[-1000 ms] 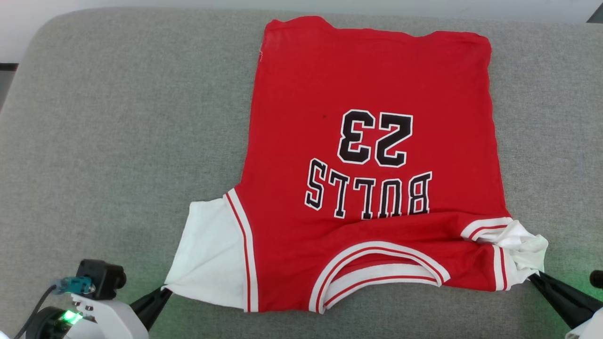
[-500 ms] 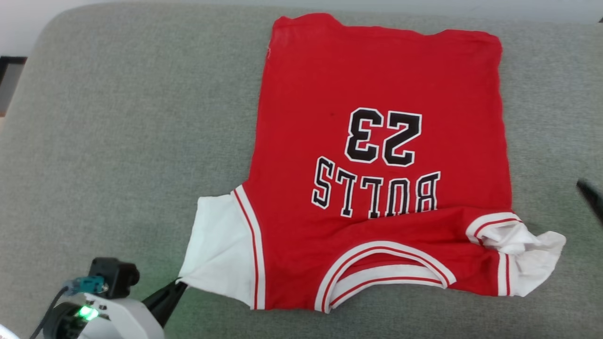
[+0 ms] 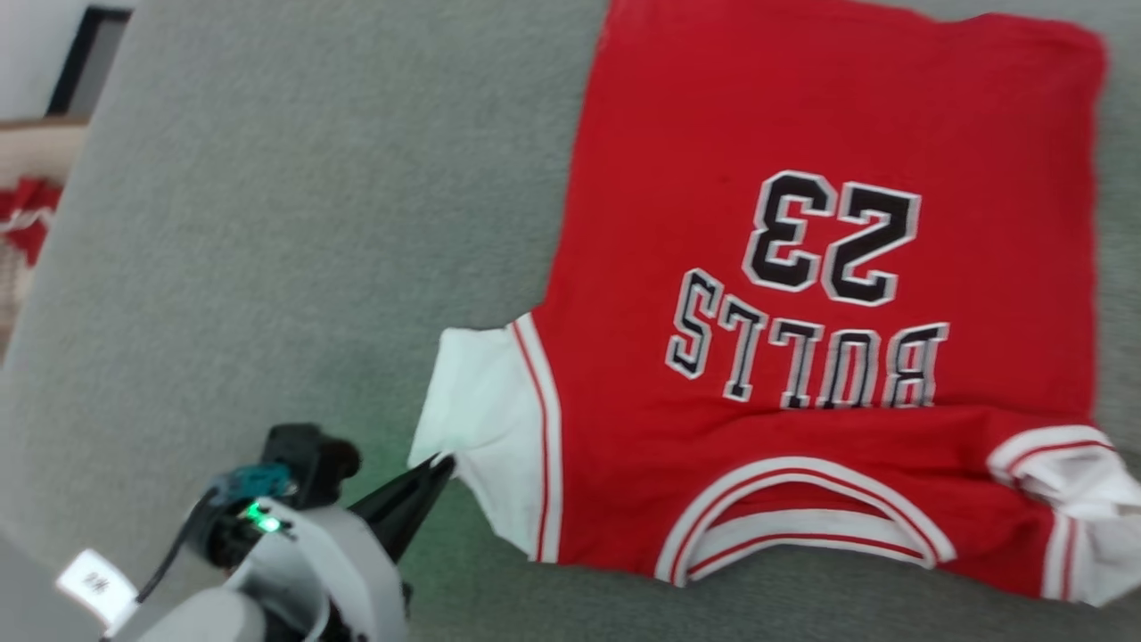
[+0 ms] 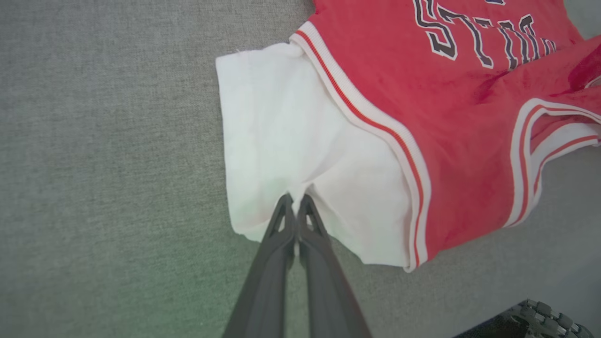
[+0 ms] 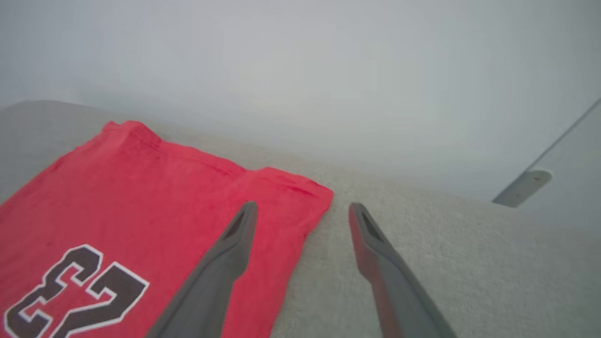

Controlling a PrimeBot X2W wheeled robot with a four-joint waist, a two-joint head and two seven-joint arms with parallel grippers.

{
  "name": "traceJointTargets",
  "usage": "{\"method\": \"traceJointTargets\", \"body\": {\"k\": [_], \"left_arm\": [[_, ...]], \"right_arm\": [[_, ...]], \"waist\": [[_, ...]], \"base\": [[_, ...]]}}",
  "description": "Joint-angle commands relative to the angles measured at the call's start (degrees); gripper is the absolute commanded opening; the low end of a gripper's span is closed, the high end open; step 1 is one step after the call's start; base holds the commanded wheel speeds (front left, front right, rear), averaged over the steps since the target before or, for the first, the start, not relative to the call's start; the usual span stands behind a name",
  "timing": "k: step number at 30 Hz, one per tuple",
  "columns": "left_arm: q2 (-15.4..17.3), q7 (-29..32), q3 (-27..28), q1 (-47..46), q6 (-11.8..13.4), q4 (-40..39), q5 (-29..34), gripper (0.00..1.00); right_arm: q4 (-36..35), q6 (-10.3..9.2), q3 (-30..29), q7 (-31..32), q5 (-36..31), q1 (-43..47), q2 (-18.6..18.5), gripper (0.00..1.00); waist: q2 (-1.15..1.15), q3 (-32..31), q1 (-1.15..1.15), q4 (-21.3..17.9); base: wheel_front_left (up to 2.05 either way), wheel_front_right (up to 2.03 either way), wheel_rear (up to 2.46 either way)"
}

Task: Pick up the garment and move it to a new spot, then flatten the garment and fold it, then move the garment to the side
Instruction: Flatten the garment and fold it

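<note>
The garment (image 3: pixel 802 294), a red jersey with white sleeves and black "BULLS 23" lettering, lies spread on the grey cushion, collar toward me. My left gripper (image 3: pixel 441 465) is shut on the edge of its white left sleeve (image 4: pixel 291 155); in the left wrist view the left gripper (image 4: pixel 294 203) pinches a small fold of white cloth. My right gripper (image 5: pixel 303 211) is open and raised off to the right of the garment, pointing toward its far right hem corner (image 5: pixel 300 188), with nothing between its fingers. The right sleeve (image 3: pixel 1083 481) lies crumpled.
The grey cushion (image 3: pixel 267 223) has free room left of the garment. Beyond its left edge sits a bunch of red-and-white cloth (image 3: pixel 22 214). A pale wall (image 5: pixel 300 70) rises behind the cushion's far edge.
My right gripper let go of the right sleeve, opened and lifted away toward the far hem. The head camera swung, shifting the whole picture right. The left gripper kept its hold.
</note>
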Motion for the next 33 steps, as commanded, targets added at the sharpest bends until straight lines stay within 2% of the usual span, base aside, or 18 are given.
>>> {"method": "traceJointTargets", "body": {"k": [1, 10, 15, 20, 21, 22, 23, 25, 29, 33], "left_arm": [[-0.81, -0.16, -0.36, -1.18, -0.62, 0.29, 0.51, 0.0], [-5.79, -1.36, -2.8, -5.51, -3.67, 3.73, 1.83, 0.0], [-7.39, -1.9, -3.54, -6.59, -4.83, 5.56, 1.76, 0.0], [-8.2, -2.31, -3.88, -7.09, -5.53, 7.07, 1.37, 0.0], [-8.31, -2.51, -3.89, -7.12, -5.65, 7.36, 1.25, 0.0], [-8.37, -2.64, -3.91, -7.23, -5.76, 7.62, 1.22, 0.0], [-8.41, -2.66, -3.9, -7.35, -5.94, 7.86, 1.15, 0.0], [-8.37, -2.83, -3.78, -7.55, -6.08, 8.37, 1.17, 0.0], [-8.05, -3.3, -3.46, -7.56, -6.1, 9.22, 0.94, 0.0], [-7.04, -3.66, -2.72, -7.11, -5.59, 9.42, 0.7, 0.0]], "right_arm": [[2.53, -0.1, 0.03, 1.04, -0.96, -2.52, 0.18, 1.0], [24.47, -0.1, -1.45, 11.91, -8.12, -19.16, 2.71, 1.0], [34.33, -0.1, -4.36, 16.69, -13.0, -25.0, 3.23, 1.0], [43.09, -0.09, -7.74, 21.46, -15.62, -27.39, 5.75, 1.0], [44.76, -0.09, -7.91, 22.65, -16.31, -27.53, 5.95, 0.88], [45.68, -0.08, -7.96, 23.58, -16.7, -27.62, 6.53, 0.15], [46.61, -0.04, -7.8, 24.91, -17.13, -27.68, 7.1, 0.0], [48.01, -0.04, -7.55, 25.54, -18.78, -27.89, 6.46, 0.0], [49.51, -0.11, -9.66, 22.45, -21.39, -29.93, 5.79, 0.0], [49.58, -0.11, -9.59, 22.76, -22.03, -30.48, 7.74, 0.0]], "waist": [[0.0, 3.56, 0.0, 3.97], [0.0, 7.12, 0.0, 9.27], [0.0, 8.2, 0.0, 10.93], [0.0, 8.56, 0.0, 11.73], [0.0, 8.57, 0.0, 11.8], [0.0, 8.59, 0.0, 11.87], [0.0, 8.56, 0.0, 11.88], [0.0, 8.53, 0.0, 11.67], [0.0, 7.82, 0.0, 10.64], [0.0, 5.93, 0.0, 8.73]], "base": [[0.0, 0.0, 0.0], [0.0, 0.0, 0.0], [0.0, 0.0, 0.0], [0.0, 0.0, 0.0], [0.0, 0.0, 0.0], [0.0, 0.0, 0.0], [0.0, 0.0, 0.0], [0.0, 0.0, 0.0], [0.0, 0.0, 0.0], [0.0, 0.0, 0.0]]}}
